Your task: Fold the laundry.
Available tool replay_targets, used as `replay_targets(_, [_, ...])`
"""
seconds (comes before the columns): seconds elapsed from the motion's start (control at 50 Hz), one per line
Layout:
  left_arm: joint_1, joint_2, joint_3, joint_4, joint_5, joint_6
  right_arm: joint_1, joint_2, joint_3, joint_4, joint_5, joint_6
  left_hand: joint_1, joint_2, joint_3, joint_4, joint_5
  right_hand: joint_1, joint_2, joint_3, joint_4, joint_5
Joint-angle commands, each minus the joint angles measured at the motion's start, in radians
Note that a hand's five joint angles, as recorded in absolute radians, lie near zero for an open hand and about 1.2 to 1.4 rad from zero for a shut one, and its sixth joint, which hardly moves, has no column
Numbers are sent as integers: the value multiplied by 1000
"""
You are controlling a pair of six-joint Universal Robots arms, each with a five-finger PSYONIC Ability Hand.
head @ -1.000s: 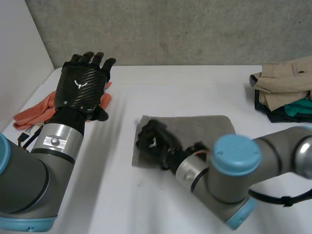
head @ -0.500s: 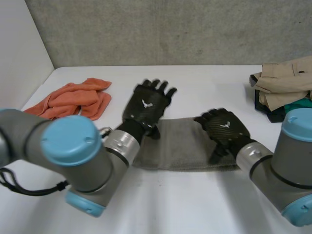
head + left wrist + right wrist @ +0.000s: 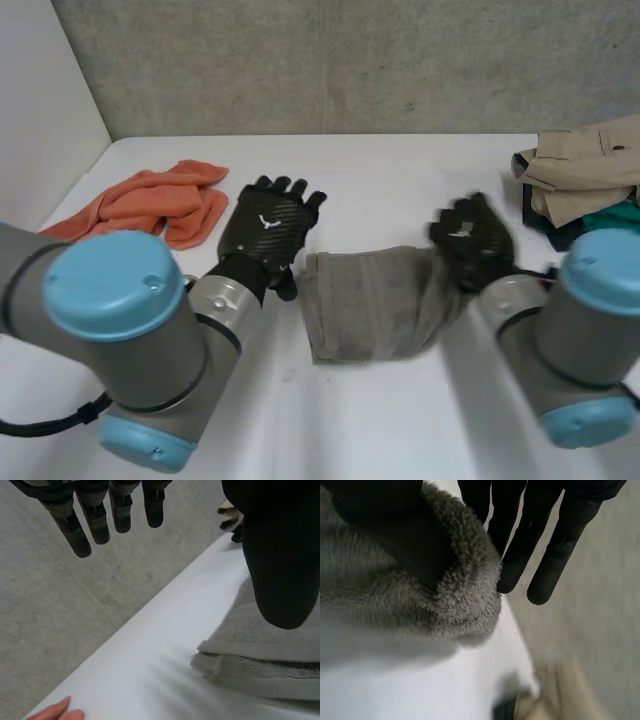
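The grey towel (image 3: 375, 300) seems to be folding in half: your right hand (image 3: 475, 240) is pinching its end, your left hand (image 3: 268, 222) is hovering open, so carry it across.

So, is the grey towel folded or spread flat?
Folded: the towel shows stacked layers at its edge by the left hand; the right hand holds its other end raised.

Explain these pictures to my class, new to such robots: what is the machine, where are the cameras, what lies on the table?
A two-armed robot is folding laundry. One camera looks down from between the arms; two sit on the wrists, looking along each palm. The left robot hand hovers open beside a grey towel; the right robot hand seems to pinch its raised end. An orange cloth and a pile of clothes also lie on the white table.
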Motion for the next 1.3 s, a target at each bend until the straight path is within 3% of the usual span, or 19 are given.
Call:
replay_targets(0.02, [27,82,-63,9,-51,2,271,127,-36,-39,-156,-76,-2,-18,-24,-13,-34,344,254,208,198,230])
replay_targets(0.08, [42,84,-66,6,-83,0,275,133,-15,-33,-231,-65,-5,-21,-27,-16,-37,344,254,208,198,230])
replay_targets(0.12, [46,79,-66,6,-94,-1,274,130,0,-42,-259,-50,-5,-21,-27,-16,-37,-137,-226,-273,-283,-251])
replay_targets(0.16, [46,77,-63,7,-94,-4,274,121,7,-45,-256,10,-5,-21,-27,-16,-37,-875,-965,-1011,-1021,-989])
replay_targets(0.22, [47,73,-45,9,-91,-6,242,70,-6,-37,-227,111,-8,-23,-30,-19,-40,-878,-968,-1014,-1024,-992])
replay_targets(0.3, [29,53,3,12,-88,-7,110,-50,-3,-4,-191,382,-11,-26,-33,-22,-43,-878,-968,-1014,-1024,-992])
replay_targets(0.32, [24,42,16,12,-88,-9,70,-69,-12,22,-194,509,-14,-29,-36,-25,-46,-878,-968,-1014,-1024,-992])
replay_targets(0.38, [-17,-10,85,7,-86,-32,24,-82,-45,106,-223,695,-14,-29,-36,-25,-46,-878,-968,-1014,-1024,-992])
replay_targets(0.44, [-56,-73,159,-6,-82,-79,4,-77,-98,205,-254,752,-14,-29,-36,-25,-46,-878,-968,-1014,-1024,-992])
replay_targets(0.52, [-83,-142,213,-83,-72,-136,-21,-33,-185,363,-312,757,-8,-23,-30,-19,-40,-878,-968,-1014,-1024,-992])
replay_targets(0.6, [-94,-179,233,-192,-85,-191,-19,99,-288,473,-332,746,1,-15,-22,-11,-31,-878,-968,-1014,-1024,-992])
replay_targets(0.72, [-99,-239,239,-301,-143,-201,-19,232,-411,570,-314,673,4,-12,-19,-8,-28,-878,-968,-1014,-1024,-992])
replay_targets(0.8, [-99,-268,239,-332,-157,-188,-19,286,-443,602,-244,598,10,-6,-13,-2,-22,-818,-908,-954,-964,-932])
replay_targets(0.92, [-96,-295,256,-352,-152,-138,-13,257,-435,605,-107,460,19,3,-4,7,-14,-777,-866,-913,-923,-890])
replay_targets(1.04, [-100,-260,288,-352,-149,-118,12,185,-394,567,-88,401,13,-3,-10,1,-19,-782,-872,-919,-929,-896])
replay_targets(1.16, [-89,-101,293,-338,-143,-121,35,49,-250,383,-90,397,7,-9,-16,-5,-25,-803,-893,-939,-949,-917])
replay_targets(1.3, [-42,10,276,-335,-22,-121,79,-96,15,158,-102,381,1,-15,-22,-11,-31,-838,-928,-974,-984,-952])
